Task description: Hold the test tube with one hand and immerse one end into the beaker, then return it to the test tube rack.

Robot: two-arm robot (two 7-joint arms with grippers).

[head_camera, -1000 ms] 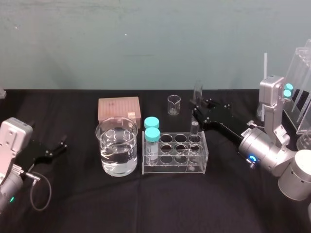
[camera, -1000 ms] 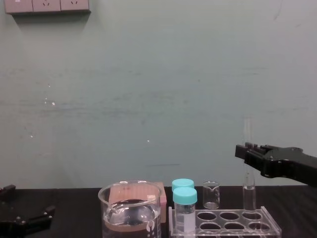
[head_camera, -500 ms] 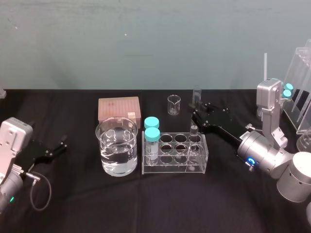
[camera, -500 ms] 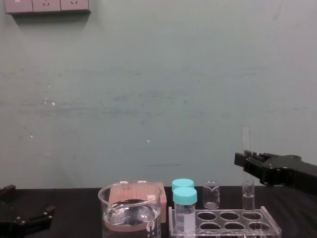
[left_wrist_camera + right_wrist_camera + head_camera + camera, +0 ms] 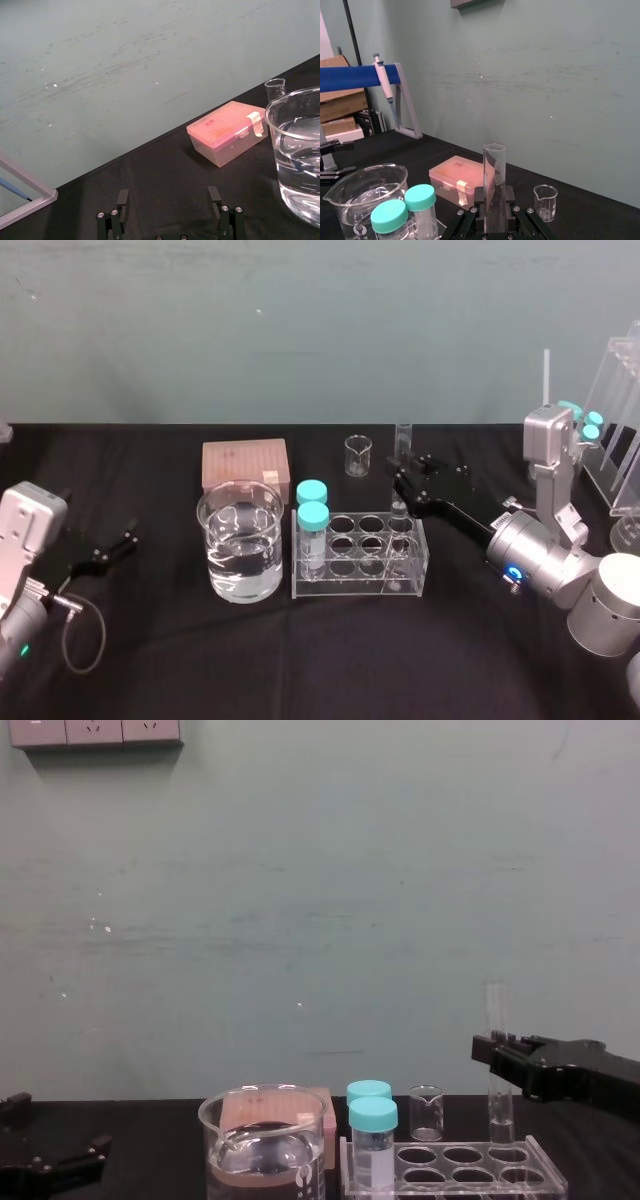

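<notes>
Test tube (image 5: pixel 494 185) lower (base unclear)

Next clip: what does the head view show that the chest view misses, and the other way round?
Head, not chest: the right arm's blue ring light, the left arm's cable loop, a clear stand at far right. Chest, not head: wall sockets at upper left. Both: the right gripper shut on the upright test tube at the rack's right end, the left gripper parked open at the left, the beaker, two teal-capped vials, small beaker, pink box.
</notes>
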